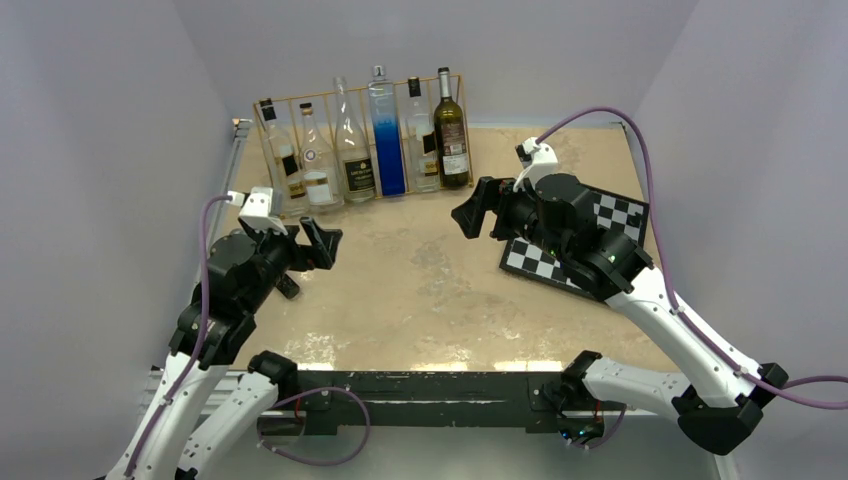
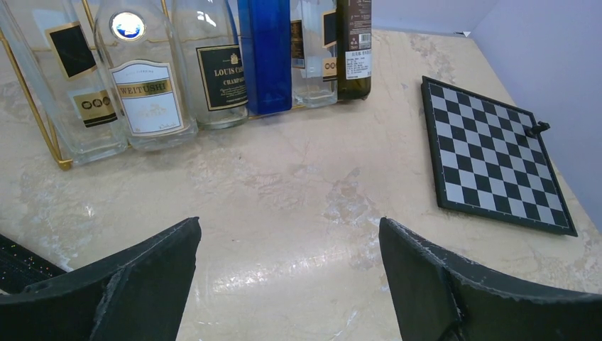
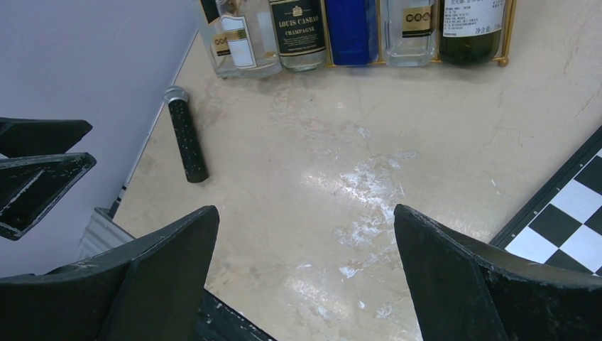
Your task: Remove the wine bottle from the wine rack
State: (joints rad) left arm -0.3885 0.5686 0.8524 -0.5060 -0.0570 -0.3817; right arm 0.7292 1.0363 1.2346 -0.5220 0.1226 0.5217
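The gold wire wine rack (image 1: 330, 99) stands at the back of the table and holds six upright bottles. The dark green wine bottle (image 1: 452, 135) with a white label is in the rightmost slot, next to a clear bottle, with a blue bottle (image 1: 386, 150) beyond that. My left gripper (image 1: 325, 245) is open and empty, high over the table in front of the rack's left end. My right gripper (image 1: 472, 212) is open and empty, in front of the rack's right end. The left wrist view shows the rack (image 2: 42, 128) and wine bottle (image 2: 353, 42) beyond the gripper (image 2: 289, 231). The right wrist view shows the wine bottle (image 3: 472, 28) beyond the gripper (image 3: 305, 217).
A chessboard (image 1: 612, 225) lies at the right under my right arm, with a small black piece (image 2: 537, 129) on it. A black speckled cylinder (image 3: 186, 142) lies near the table's left edge, beside my left gripper. Grey walls close in on the left, back and right.
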